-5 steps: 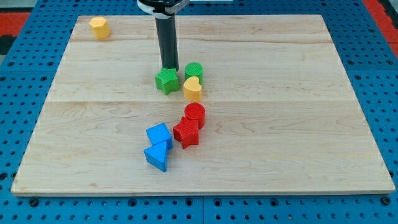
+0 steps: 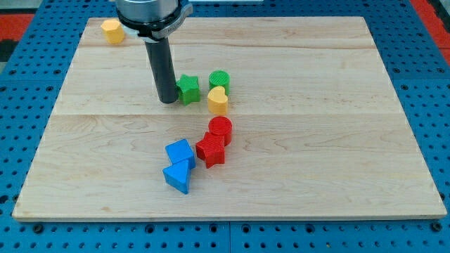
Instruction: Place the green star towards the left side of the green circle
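The green star (image 2: 188, 89) lies on the wooden board, a short gap to the view's left of the green circle (image 2: 219, 80). My tip (image 2: 168, 100) rests on the board right against the star's left side. The dark rod rises from it toward the view's top. A yellow heart-like block (image 2: 218, 100) sits just below the green circle, touching it.
A red circle (image 2: 221, 130) and a red star (image 2: 210, 150) sit together below the yellow block. A blue cube (image 2: 180, 153) and a blue triangle (image 2: 177, 177) lie to their left. A yellow hexagon (image 2: 112, 31) sits at the board's top left corner (image 2: 91, 24).
My tip moved from just above the green star round to its left side. The star has barely shifted.
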Robot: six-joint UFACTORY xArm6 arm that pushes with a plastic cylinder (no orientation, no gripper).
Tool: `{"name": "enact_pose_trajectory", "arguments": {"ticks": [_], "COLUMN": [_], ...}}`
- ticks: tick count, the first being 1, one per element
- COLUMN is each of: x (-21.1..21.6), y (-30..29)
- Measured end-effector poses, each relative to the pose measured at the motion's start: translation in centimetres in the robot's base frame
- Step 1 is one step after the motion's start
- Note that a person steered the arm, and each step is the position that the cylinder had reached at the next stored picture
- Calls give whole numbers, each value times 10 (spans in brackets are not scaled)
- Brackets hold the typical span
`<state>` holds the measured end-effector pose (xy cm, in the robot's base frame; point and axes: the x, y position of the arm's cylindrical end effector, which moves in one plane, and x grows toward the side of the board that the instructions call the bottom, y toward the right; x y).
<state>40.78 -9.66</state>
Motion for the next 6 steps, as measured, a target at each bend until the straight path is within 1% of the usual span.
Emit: {"name": "enact_pose_trajectory", "arguments": {"ticks": [1,2,4,5,6], "x": [0,0,13,-29,-83], "y": [28,40,-26,-86,-146]}}
